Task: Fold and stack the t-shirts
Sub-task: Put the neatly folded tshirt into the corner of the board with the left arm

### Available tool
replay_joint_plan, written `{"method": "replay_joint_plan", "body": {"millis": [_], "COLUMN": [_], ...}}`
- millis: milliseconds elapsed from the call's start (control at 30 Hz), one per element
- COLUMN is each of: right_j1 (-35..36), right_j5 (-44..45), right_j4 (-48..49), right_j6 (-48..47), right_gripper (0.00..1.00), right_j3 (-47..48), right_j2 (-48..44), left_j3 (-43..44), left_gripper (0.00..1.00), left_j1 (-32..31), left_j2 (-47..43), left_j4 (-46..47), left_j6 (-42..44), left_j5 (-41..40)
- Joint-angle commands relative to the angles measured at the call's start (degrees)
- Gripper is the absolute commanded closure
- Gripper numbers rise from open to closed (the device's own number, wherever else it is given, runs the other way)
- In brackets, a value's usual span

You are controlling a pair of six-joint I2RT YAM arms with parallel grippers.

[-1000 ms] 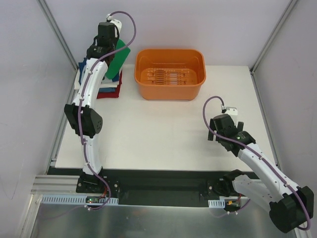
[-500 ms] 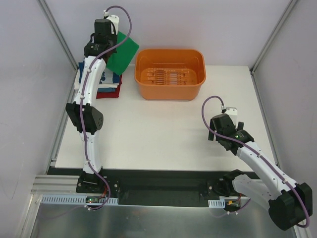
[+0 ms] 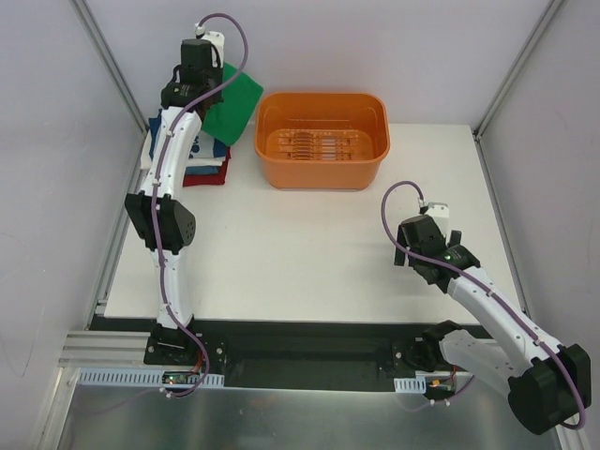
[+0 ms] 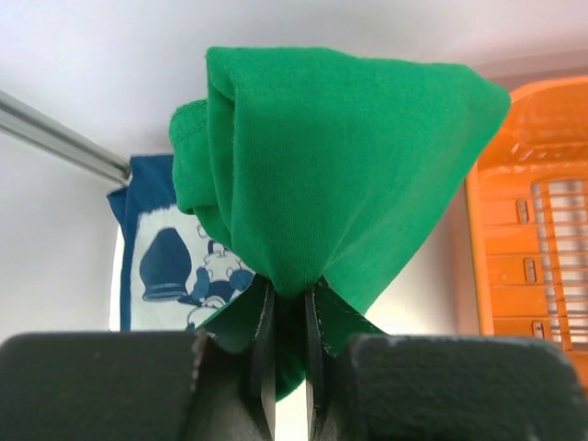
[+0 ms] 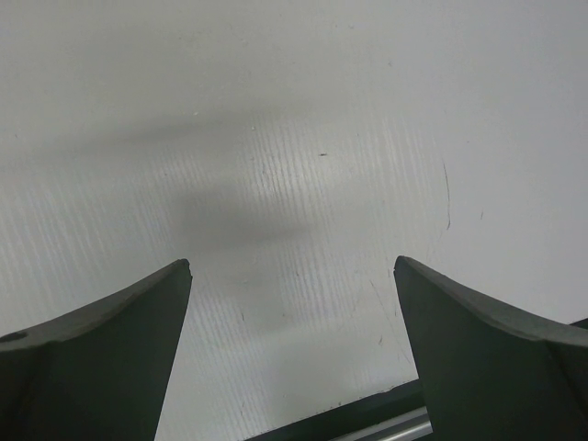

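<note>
My left gripper (image 4: 288,299) is pinched tight on the green shirt (image 4: 340,165). I have it by one small spot, so the cloth bunches up in a soft lump past the fingers. I hold it high in the far left corner, off the counter (image 3: 300,244), so it does not drag.

It hangs near the pile of folded shirts (image 3: 202,161), a bit toward the orange tub (image 3: 322,141). The navy shirt with the white cartoon print (image 4: 175,266) lies on top of that pile. I think the green one is meant to go on it next.

My right gripper (image 5: 292,303) is spread wide and holds nothing. It sits low over the counter on the right, well apart from the pile. I think it waits there to stay out of the way.

The lump may flop open when I set it down, so I would lower it slowly and flat.
</note>
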Motion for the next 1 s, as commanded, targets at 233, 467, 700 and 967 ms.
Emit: {"method": "replay_joint_plan", "body": {"millis": [233, 467, 700, 967], "right_j1": [-0.33, -0.33, -0.33, -0.33], "right_j5": [2.71, 3.41, 4.38, 4.99], "right_j4": [-0.79, -1.14, -1.76, -3.16], "right_j6": [0.76, 0.67, 0.76, 0.84], "right_gripper": [0.03, 0.03, 0.03, 0.03], "right_j3": [2.15, 2.67, 3.81, 5.31], "right_j2": [0.65, 1.53, 3.63, 5.04], "left_j3": [-0.1, -5.36, -7.74, -8.8], "left_gripper": [1.0, 1.0, 1.0, 0.93], "left_j1": [2.2, 6.95, 10.2, 12.66], "left_j2": [3.08, 1.77, 2.03, 4.31], "left_j4": [3.83, 5.67, 8.3, 12.53], "left_j6": [0.65, 2.93, 5.39, 8.47], "left_j5": [-7.78, -5.59, -3.57, -1.72]}}
